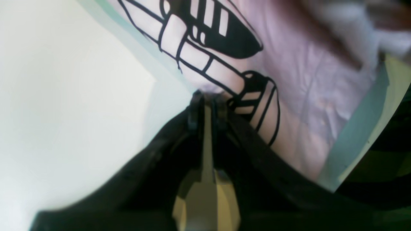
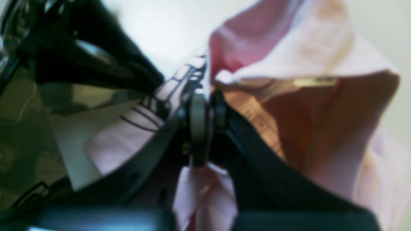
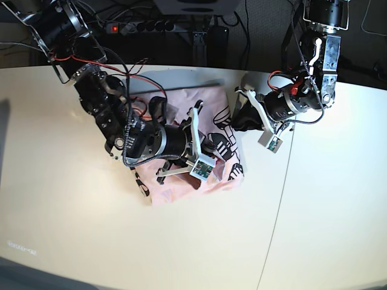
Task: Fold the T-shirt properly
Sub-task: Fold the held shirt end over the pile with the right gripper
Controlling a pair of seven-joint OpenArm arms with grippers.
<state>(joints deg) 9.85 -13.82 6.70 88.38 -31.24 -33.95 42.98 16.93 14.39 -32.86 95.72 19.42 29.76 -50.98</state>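
Pale pink cotton T-shirt with black lettering is pinched by both: right end effector mid-cloth, left end effector at its edge. Bulk is spread beyond the left end effector on the white bench; the right arm is nearer its middle.

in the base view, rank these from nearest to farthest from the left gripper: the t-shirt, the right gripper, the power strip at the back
1. The T-shirt: its edge sits right at the left gripper, which is shut on it.
2. The right gripper: a little toward the front of the table, over the printed cloth.
3. The power strip: beyond the table's back edge, far off on the right arm's side.
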